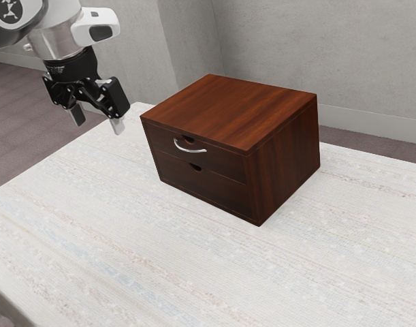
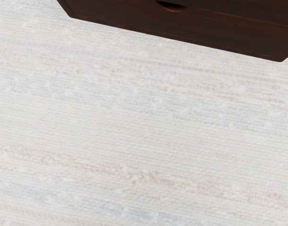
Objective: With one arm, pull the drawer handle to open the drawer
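A dark wooden cabinet (image 1: 235, 143) with two drawers stands on the pale table (image 1: 126, 259). Its upper drawer (image 1: 194, 146) carries a curved silver handle (image 1: 188, 146) and sits flush with the front. The lower drawer (image 1: 201, 178) has a small dark notch. My gripper (image 1: 97, 121) hangs open above the table toward the exterior view's left of the cabinet, well apart from the handle, with nothing between its fingers. In the wrist view the cabinet's lower front (image 2: 181, 23) lies ahead of the hand across bare table (image 2: 134, 141).
Grey walls rise behind the table, and brownish floor lies beyond its far-left edge. The table's front edge falls away at the exterior view's lower left corner.
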Controlling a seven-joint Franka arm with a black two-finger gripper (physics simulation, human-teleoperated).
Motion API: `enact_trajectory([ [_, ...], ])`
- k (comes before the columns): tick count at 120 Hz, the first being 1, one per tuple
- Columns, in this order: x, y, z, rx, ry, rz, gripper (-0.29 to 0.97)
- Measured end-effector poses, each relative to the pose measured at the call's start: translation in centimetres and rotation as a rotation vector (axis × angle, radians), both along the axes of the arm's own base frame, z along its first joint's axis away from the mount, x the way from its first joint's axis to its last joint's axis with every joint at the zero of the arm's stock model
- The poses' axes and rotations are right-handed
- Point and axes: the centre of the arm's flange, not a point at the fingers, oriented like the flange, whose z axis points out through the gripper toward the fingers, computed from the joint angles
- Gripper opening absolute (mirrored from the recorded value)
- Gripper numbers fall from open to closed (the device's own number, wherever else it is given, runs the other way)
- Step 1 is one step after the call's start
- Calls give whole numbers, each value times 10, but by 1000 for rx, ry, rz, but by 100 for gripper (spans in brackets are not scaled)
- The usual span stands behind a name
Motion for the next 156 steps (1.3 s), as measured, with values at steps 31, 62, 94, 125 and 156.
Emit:
enact_trajectory([
  [31, -2, -1, 0, -24, 0, -5, 68],
  [62, 13, -10, -34, 29, 24, -184, 68],
  [94, -13, -43, -63, 168, -52, -638, 68],
  [125, -7, -21, -65, 226, -61, -934, 68],
  [156, 19, -15, -110, 267, 0, -1265, 68],
])
